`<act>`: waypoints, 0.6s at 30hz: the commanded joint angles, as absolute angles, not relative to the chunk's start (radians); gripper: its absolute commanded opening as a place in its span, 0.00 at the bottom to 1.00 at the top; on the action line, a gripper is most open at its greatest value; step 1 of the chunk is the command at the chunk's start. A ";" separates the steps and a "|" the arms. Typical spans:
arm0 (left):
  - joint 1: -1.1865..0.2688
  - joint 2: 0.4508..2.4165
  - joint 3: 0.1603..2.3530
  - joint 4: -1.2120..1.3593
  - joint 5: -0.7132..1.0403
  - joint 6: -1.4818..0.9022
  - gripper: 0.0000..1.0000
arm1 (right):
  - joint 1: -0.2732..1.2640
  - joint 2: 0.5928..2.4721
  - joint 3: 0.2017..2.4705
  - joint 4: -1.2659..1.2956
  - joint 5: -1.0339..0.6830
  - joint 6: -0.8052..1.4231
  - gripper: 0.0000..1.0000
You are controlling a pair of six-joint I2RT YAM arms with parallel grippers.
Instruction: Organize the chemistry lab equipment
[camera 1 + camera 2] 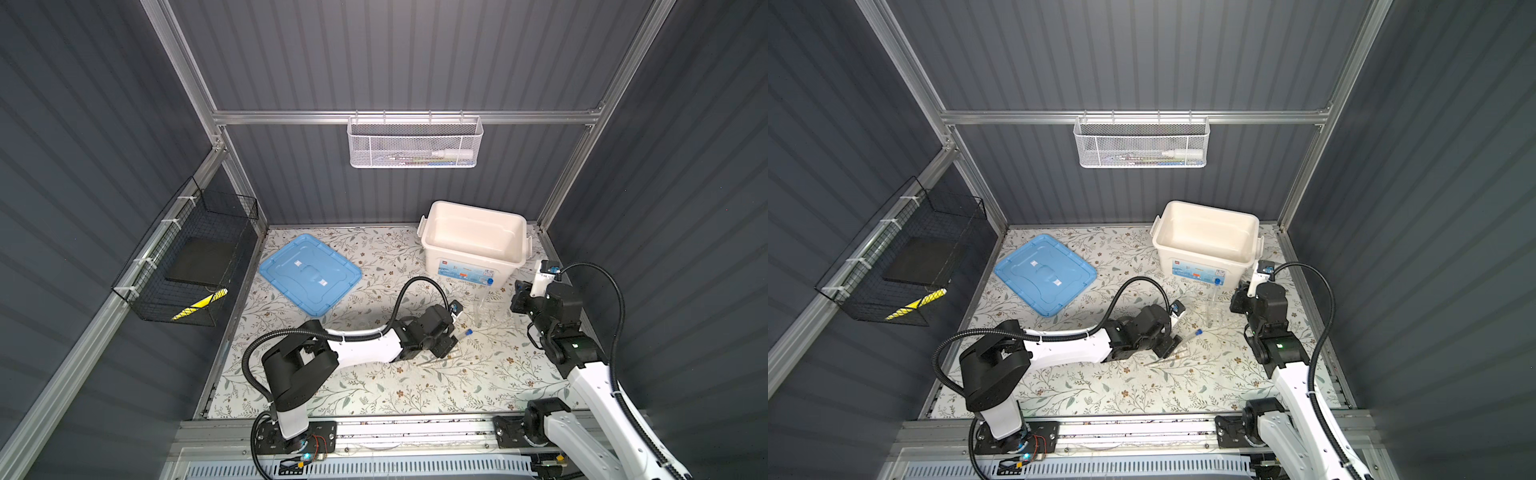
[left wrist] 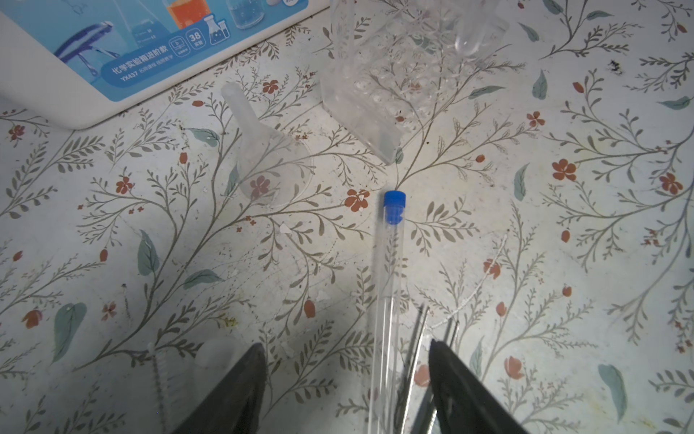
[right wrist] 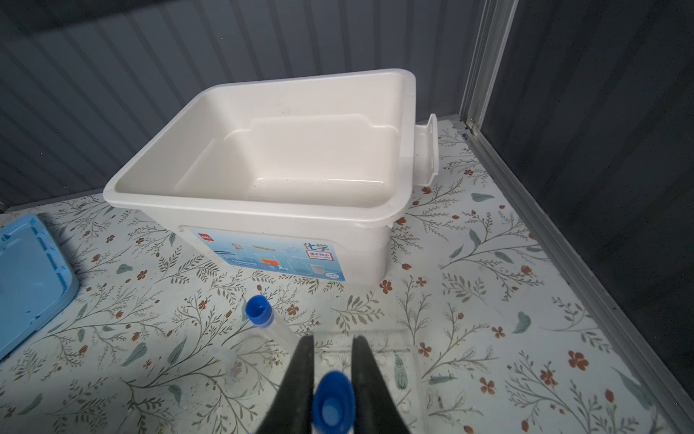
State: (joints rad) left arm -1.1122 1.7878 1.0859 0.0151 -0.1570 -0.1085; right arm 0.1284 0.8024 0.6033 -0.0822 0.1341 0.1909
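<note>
A blue-capped test tube (image 2: 388, 263) lies on the floral table between the fingers of my open left gripper (image 2: 345, 342), with thin metal tweezers (image 2: 417, 345) beside it. In both top views this tube (image 1: 468, 332) (image 1: 1198, 332) pokes out just past the left gripper (image 1: 446, 349). My right gripper (image 3: 333, 340) is shut on a second blue-capped tube (image 3: 333, 398), held upright over the clear rack (image 3: 390, 360). A third tube (image 3: 259, 310) stands tilted in that rack (image 1: 482, 309). A small clear funnel (image 2: 274, 169) lies near the rack (image 2: 375, 86).
The open cream box (image 1: 457, 266) (image 3: 263, 210) stands at the back right, just beyond the rack. Its blue lid (image 1: 309, 274) lies flat at the back left. A white mesh basket (image 1: 413, 145) and a black wire basket (image 1: 187, 257) hang on the walls.
</note>
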 commanded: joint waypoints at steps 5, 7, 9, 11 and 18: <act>-1.120 1.809 1.120 -0.017 -0.156 -0.114 0.70 | 0.176 0.894 0.559 0.145 0.242 0.130 0.17; -1.118 1.808 1.117 -0.014 -0.157 -0.114 0.70 | 0.184 0.919 0.554 0.179 0.263 0.117 0.17; -1.119 1.810 1.117 -0.014 -0.157 -0.114 0.70 | 0.195 0.938 0.547 0.207 0.285 0.099 0.17; -1.119 1.812 1.116 -0.013 -0.157 -0.112 0.70 | 0.203 0.948 0.539 0.231 0.296 0.091 0.17; -1.119 1.821 1.119 -0.013 -0.155 -0.108 0.70 | 0.208 0.987 0.525 0.287 0.312 0.092 0.18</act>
State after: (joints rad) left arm -1.1122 1.7996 1.0943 0.0105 -0.1570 -0.1081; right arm 0.2039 0.9749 0.5365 0.2283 0.2832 0.1028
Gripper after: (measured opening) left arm 0.697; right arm 0.178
